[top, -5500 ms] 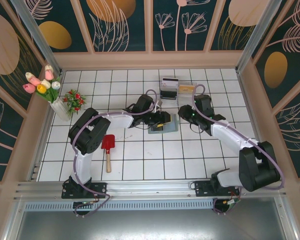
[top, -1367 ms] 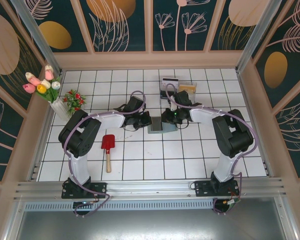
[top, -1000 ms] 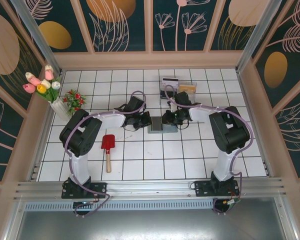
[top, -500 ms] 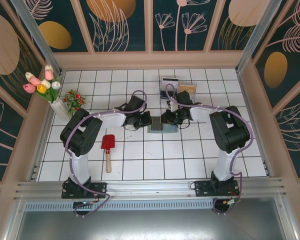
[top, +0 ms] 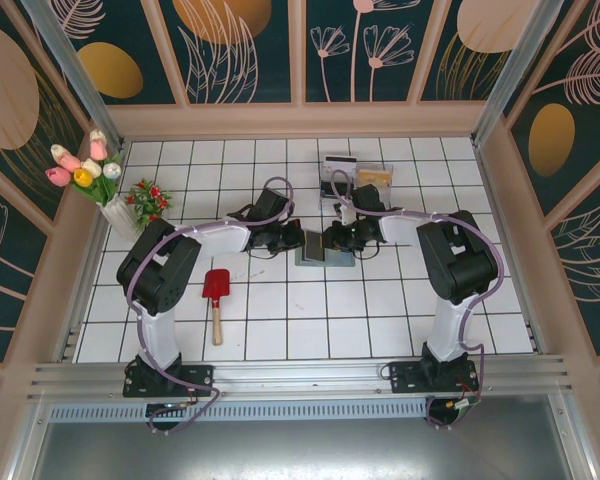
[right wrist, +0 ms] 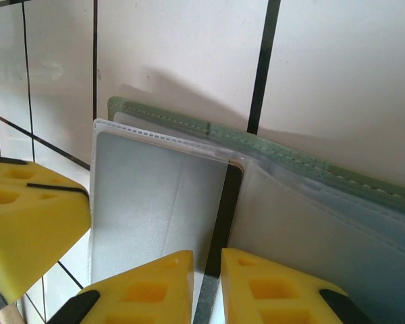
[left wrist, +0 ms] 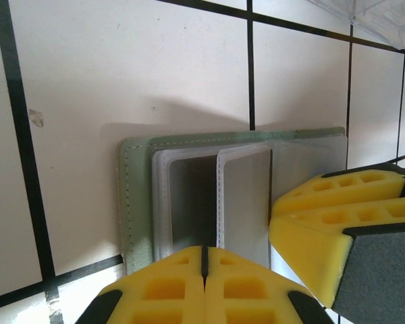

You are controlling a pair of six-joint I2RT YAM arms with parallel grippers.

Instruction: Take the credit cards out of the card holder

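**Spreading the card holder between two hands**

The left hand (left wrist: 203, 263), fingers pressed shut, pinches a clear pocket leaf (left wrist: 243, 196) of the card holder (left wrist: 136, 202), which lies open on the tabletop (top: 280, 320) between both arms. Just to its right, the right hand (right wrist: 207, 266), nearly closed, straddles what looks like a dark card edge (right wrist: 223, 216). That edge's long axis runs straight into the hand's gap, so this hand seems better placed for the pull.
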